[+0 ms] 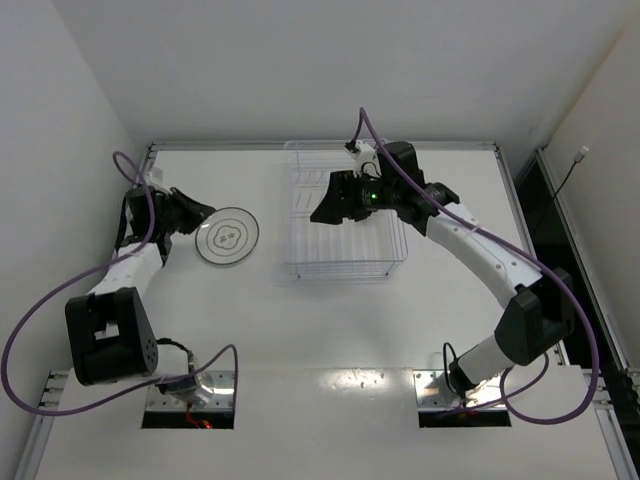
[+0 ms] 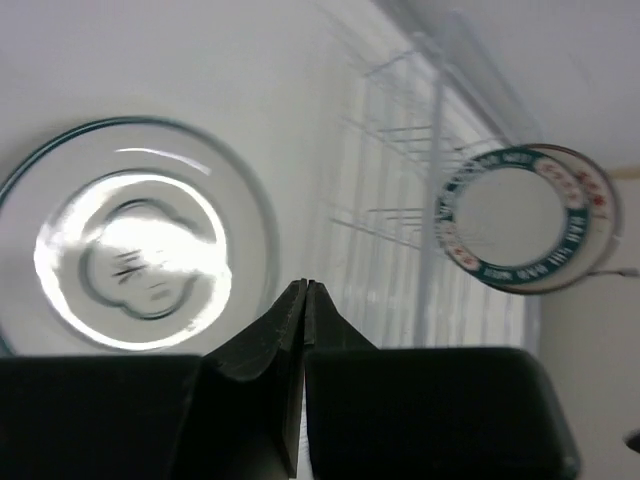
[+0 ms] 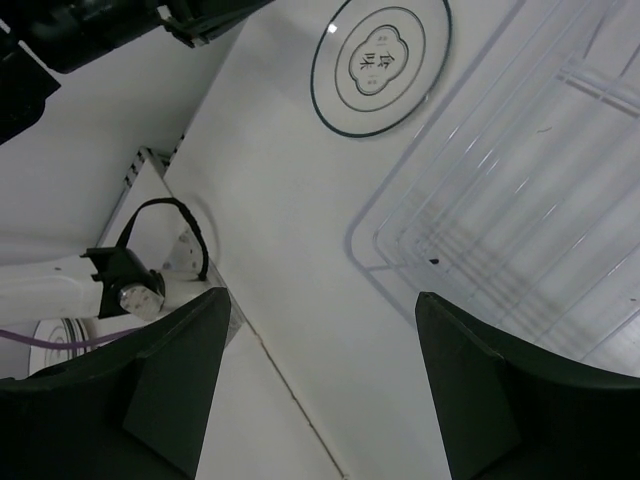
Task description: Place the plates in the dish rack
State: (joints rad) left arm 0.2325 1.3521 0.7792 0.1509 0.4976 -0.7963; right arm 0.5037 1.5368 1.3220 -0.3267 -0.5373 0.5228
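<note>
Plate with the thin black rings (image 1: 227,238) is the only one not racked yet, lying flat on the counter (image 1: 330,330) just left of the dish rack (image 1: 340,255). The other two already stand on edge in the rack, the teal-rimmed plate (image 2: 510,215) in front and the orange-striped plate (image 2: 592,195) tucked right behind it. You only catch them from the left wrist view; from overhead I can't pick them out. Left fingers (image 2: 297,320) are pinched fully together with nothing between them, tips well above the ringed plate's rim, not touching it. My guess on why: the arm is still on its way to the plate, and the fingers will open before they close on its rim. Right fingers (image 1: 322,210) are spread wide and empty, hovering over the left part of the rack, well apart from the ringed plate, which shows up outside the rack in that wrist view. Looks to me like that arm is parked there to take the plate or steady it into a slot.
</note>
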